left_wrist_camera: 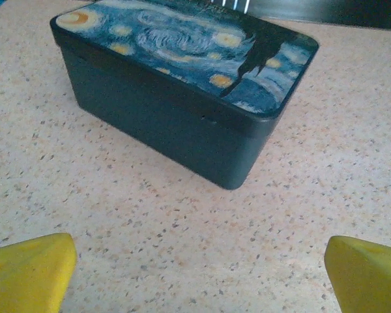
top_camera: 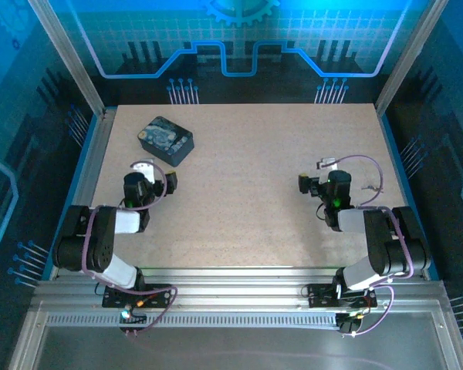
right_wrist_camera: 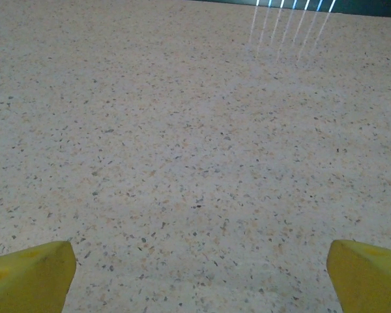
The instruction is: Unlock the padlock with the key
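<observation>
Opening step, nothing grasped yet. The left gripper (top_camera: 156,171) stands wide, aimed at the dark blue tin (top_camera: 166,140) just ahead, its lid (left_wrist_camera: 182,45) shut. The key seems to lie on the table, right of the right gripper; where the padlock lies I cannot tell — likely inside the tin, so the next move calls for raising that lid. The right gripper (top_camera: 315,171), equally wide, hovers over the table (top_camera: 247,208), well apart from the tin

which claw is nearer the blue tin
The left claw: the dark blue tin sits just ahead of its open yellow fingers. The right claw is far off across the table.
</observation>
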Robot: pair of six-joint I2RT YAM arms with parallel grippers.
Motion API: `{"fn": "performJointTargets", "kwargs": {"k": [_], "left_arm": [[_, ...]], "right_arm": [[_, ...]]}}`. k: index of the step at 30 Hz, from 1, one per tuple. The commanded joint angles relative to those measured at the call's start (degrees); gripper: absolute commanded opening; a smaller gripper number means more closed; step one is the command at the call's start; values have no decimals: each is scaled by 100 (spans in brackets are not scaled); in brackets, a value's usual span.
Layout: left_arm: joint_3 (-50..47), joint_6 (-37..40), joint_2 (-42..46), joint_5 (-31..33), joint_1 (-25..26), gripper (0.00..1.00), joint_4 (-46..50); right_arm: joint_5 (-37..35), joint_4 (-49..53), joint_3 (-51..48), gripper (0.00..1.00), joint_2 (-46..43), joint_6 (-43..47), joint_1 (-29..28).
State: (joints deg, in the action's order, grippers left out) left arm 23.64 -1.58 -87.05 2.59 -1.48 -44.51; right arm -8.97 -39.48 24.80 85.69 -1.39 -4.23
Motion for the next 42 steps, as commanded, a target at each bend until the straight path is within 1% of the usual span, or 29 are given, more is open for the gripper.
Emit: {"fn": "performJointTargets", "kwargs": {"k": [1, 2, 3, 5, 6, 9, 11, 14, 16, 19, 22, 25, 29, 31, 33, 38, 42], "left_arm": [[861, -213, 547, 481, -47, 99, 1592], [1090, -356, 666, 760, -61, 99, 2004], [1274, -457, 766, 879, -71, 99, 2230], [1616, -706, 907, 908, -140, 99, 2619], [1868, -857, 897, 900, -185, 99, 2926], [2889, -1476, 532, 1006, -301, 99, 4266], [3538, -1907, 156, 869, -358, 99, 4982], [4536, -2451, -597, 438, -421, 99, 5940], [5090, -2715, -1091, 190, -433, 99, 6297], [5449, -3057, -1621, 2, -465, 99, 6303], [5678, -3273, -2045, 3, -529, 99, 6433], [5744, -3267, -2345, -42, -538, 99, 6369], [5760, -3223, -2669, -380, -538, 99, 6174], [5723, -3131, -2763, -635, -529, 96, 6037], [5722, -2873, -2871, -891, -482, 93, 5917], [6160, -2171, -3256, -1109, -244, 87, 6343], [6405, -1818, -3433, -1463, -72, 77, 6515]], "right_arm": [[-174, 1112, 559, 100, -537, 17, -74], [-184, 1596, 748, 100, -683, -34, -77], [-152, 1898, 892, 100, -778, -51, -84], [-138, 2353, 1165, 99, -960, -37, -141], [-140, 2703, 1306, 99, -1014, -58, -163], [-20, 3498, 1839, 97, -1071, -105, -224], [26, 3806, 2051, 96, -1107, -163, -300], [308, 4184, 2315, 94, -1076, -414, -394], [462, 4247, 2384, 93, -1029, -638, -505], [541, 4265, 2413, 93, -947, -828, -834], [425, 4387, 2502, 93, -873, -788, -1174], [370, 4534, 2525, 93, -776, -773, -1381], [357, 4709, 2754, 92, -709, -865, -1521], [388, 4803, 2780, 91, -703, -872, -1564], [426, 4895, 2775, 91, -720, -897, -1606], [619, 5150, 2752, 89, -803, -999, -1623], [714, 5243, 2614, 88, -949, -1100, -1618]]}}
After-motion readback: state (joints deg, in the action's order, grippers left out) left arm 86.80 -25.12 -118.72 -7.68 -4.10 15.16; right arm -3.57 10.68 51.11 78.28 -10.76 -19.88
